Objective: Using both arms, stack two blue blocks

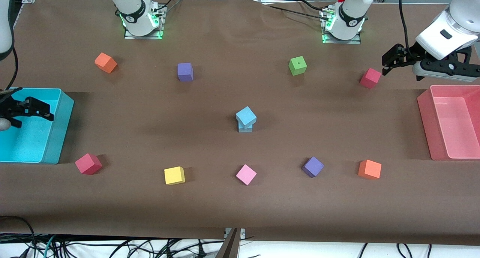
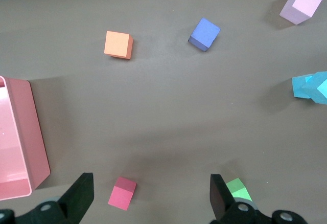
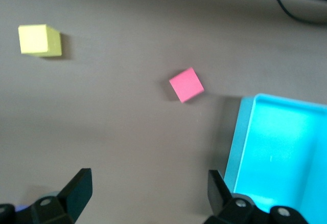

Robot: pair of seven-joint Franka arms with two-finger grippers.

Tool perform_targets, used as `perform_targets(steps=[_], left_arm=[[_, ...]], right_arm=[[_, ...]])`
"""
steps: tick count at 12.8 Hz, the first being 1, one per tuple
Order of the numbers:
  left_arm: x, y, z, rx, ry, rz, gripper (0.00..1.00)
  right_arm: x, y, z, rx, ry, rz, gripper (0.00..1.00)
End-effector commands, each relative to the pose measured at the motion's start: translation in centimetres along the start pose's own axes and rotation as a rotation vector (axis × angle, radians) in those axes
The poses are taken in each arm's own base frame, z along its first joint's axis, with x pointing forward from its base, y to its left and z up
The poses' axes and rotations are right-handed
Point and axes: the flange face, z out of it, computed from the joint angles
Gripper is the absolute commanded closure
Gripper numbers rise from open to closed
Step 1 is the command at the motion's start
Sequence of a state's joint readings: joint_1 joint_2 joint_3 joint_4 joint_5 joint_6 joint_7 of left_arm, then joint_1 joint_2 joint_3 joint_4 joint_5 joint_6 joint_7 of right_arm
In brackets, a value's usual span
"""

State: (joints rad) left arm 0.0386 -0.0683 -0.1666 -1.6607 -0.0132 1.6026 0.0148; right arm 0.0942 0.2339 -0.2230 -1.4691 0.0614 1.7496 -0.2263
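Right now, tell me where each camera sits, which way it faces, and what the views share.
Front view: high across the table, facing both bases; shows the stacked blue blocks, left gripper and right gripper.
Left wrist view: looks down past the open left gripper at the pink bin.
Right wrist view: looks down past the open right gripper at the cyan bin.
Shared: the stack appears in front and left wrist views.

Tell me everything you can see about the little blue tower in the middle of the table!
The blue tower is two small sky-blue cubes that look like matte foam. The top blue block sits on the bottom blue block, twisted so its corners do not line up. Only a strip of the bottom one shows under it. The tower stands on the brown table, about midway between the two bins, nearer the front camera than the green cube. Neither pincer touches it.
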Motion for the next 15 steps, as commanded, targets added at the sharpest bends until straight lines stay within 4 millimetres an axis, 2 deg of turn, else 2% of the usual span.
perform_targets(steps=[1, 2, 3, 5, 7, 10, 12, 15], left_arm=[[0.4, 0.1, -1.0, -0.024, 0.004, -0.009, 0.0], [0.4, -0.1, -1.1, -0.025, 0.007, -0.01, 0.0], [0.4, -0.8, -1.3, -0.027, 0.011, -0.015, 0.0], [0.3, -1.1, -2.0, -0.024, 0.011, -0.017, 0.0], [0.1, -1.4, -2.4, -0.023, 0.012, -0.025, 0.0], [0.1, -1.6, -2.4, -0.025, 0.014, -0.026, 0.0], [0.1, -1.6, -2.4, -0.025, 0.013, -0.025, 0.0], [0.1, -1.6, -2.4, -0.025, 0.013, -0.025, 0.0]], right_arm=[[-2.2, -0.2, -2.1, -0.005, -0.019, 0.166, 0.0], [-2.7, 0.3, -2.1, 0.001, -0.034, 0.173, 0.0], [-3.7, 0.3, -2.5, 0.003, -0.066, 0.168, 0.0], [-4.4, 0.3, -2.7, 0.003, -0.074, 0.17, 0.0], [-4.4, 0.2, -3.0, 0.004, -0.071, 0.174, 0.0], [-4.3, -1.3, -3.3, 0.008, -0.067, 0.247, 0.0], [-4.1, -1.4, -2.8, 0.01, -0.076, 0.255, 0.0], [-3.8, -0.9, -3.2, 0.006, -0.07, 0.262, 0.0]])
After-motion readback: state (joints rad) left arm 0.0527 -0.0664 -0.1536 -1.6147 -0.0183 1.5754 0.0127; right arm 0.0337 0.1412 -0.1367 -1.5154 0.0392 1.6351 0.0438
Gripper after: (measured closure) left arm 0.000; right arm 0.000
